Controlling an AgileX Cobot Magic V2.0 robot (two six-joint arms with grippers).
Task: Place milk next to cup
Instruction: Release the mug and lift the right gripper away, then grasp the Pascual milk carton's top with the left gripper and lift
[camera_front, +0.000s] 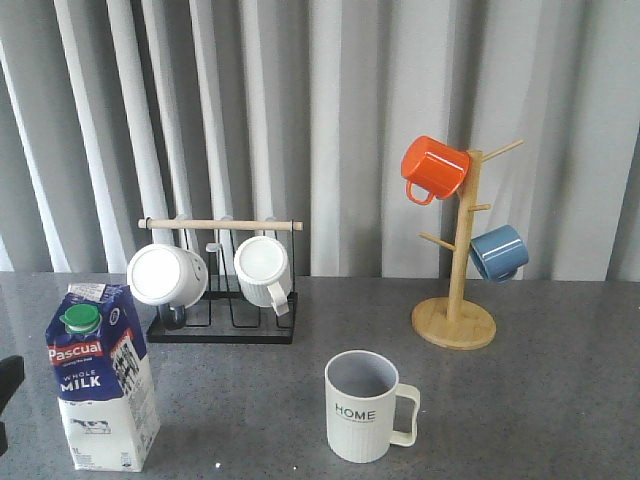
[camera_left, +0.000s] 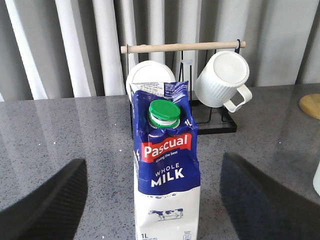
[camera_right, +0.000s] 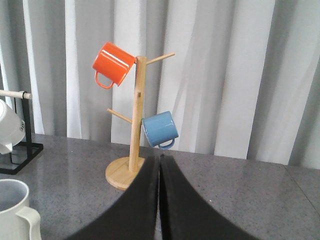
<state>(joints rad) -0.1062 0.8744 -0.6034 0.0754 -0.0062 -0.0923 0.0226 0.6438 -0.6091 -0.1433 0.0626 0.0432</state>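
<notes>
The milk (camera_front: 100, 385), a blue-and-white carton with a green cap, stands upright at the table's front left. The cup (camera_front: 362, 408), an off-white ribbed mug lettered "HOME", stands at front centre, well to the right of the milk, handle to the right. In the left wrist view my left gripper (camera_left: 152, 160) is open; its dark fingers (camera_left: 50, 205) stand wide on either side of the milk (camera_left: 167, 170), not touching it. My right gripper (camera_right: 160, 157) is shut and empty above the table, with the cup (camera_right: 15, 210) off to one side. In the front view only a dark piece of the left arm (camera_front: 8, 385) shows.
A black wire rack (camera_front: 222, 325) with a wooden bar holds two plain white mugs (camera_front: 165, 275) behind the milk. A wooden mug tree (camera_front: 455, 322) at back right carries an orange mug (camera_front: 435, 168) and a blue mug (camera_front: 498, 252). Grey curtains hang behind.
</notes>
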